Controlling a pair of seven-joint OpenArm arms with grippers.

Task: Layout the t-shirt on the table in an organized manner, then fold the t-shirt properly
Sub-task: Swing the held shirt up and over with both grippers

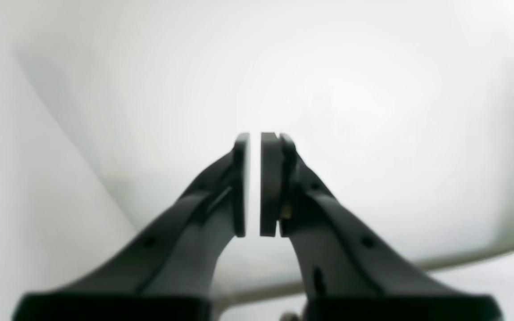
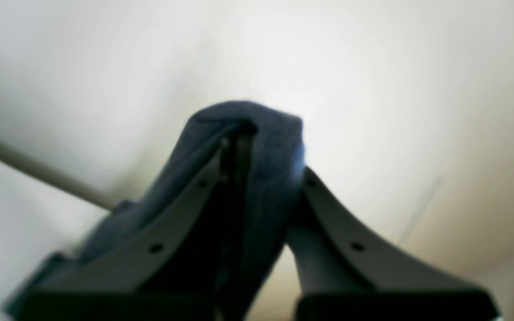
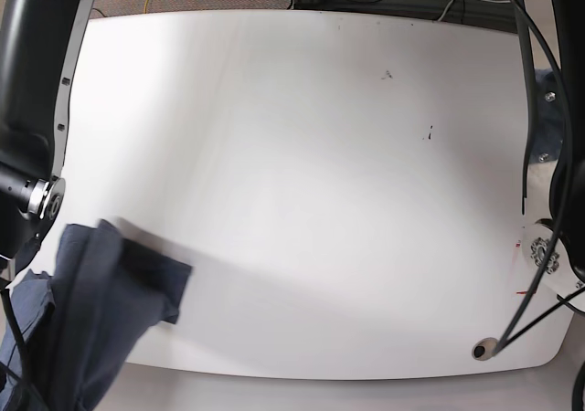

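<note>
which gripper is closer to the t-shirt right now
Right. The right gripper is shut on the t-shirt high in the air; the left gripper is shut on nothing, with no shirt near it.

The t-shirt (image 3: 101,310) is plain dark blue, unpatterned, against the glossy white table (image 3: 302,183), which carries small dark specks (image 3: 428,135).

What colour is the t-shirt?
Dark navy blue t-shirt, plain as far as visible; clearest in the base view.
</note>
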